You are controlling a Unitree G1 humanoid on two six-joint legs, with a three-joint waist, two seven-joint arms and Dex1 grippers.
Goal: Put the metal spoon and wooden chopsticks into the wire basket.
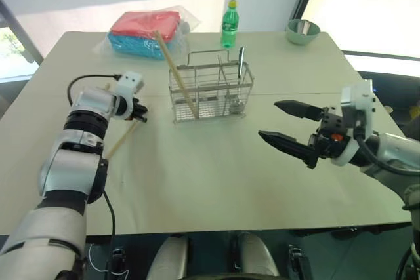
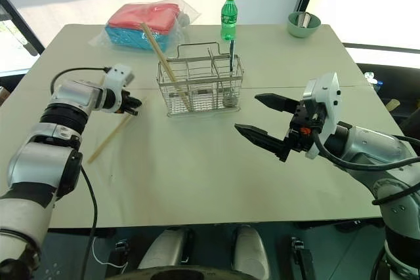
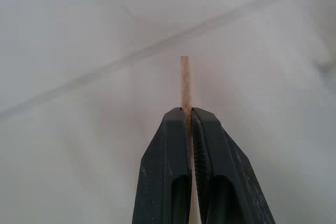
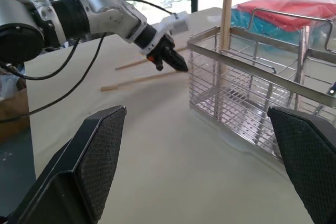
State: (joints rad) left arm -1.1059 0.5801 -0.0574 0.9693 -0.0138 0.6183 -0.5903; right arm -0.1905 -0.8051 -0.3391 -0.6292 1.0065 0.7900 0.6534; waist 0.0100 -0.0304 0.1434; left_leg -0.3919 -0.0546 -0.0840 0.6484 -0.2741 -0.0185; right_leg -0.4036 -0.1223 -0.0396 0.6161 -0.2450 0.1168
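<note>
A: colours near the wire basket (image 1: 211,93)? It's silver grid wire, and a light-tan chopstick (image 1: 176,73) leans in its left end.

B: behind the basket there's a green bottle (image 1: 229,25) with a yellow cap, plus a red-and-turquoise pack (image 1: 144,33) in clear wrap. Pale green bowl (image 1: 302,31) off to its right, all on a cream table (image 1: 216,168).

A: black fingers (image 3: 170,171), ribbed pads.

Thin light-tan wooden chopstick (image 3: 185,85) in left wrist view: rear length hidden between black ribbed fingers (image 3: 167,171). Silver wire-grid cutlery basket (image 4: 252,98) cut off by right wrist view's edge; spoon bowl inside unclear behind wires. Contents of pale green bowl (image 1: 302,31) too small to tell. Clear-wrapped red and blue packet (image 1: 144,33): item unidentifiable.
</note>
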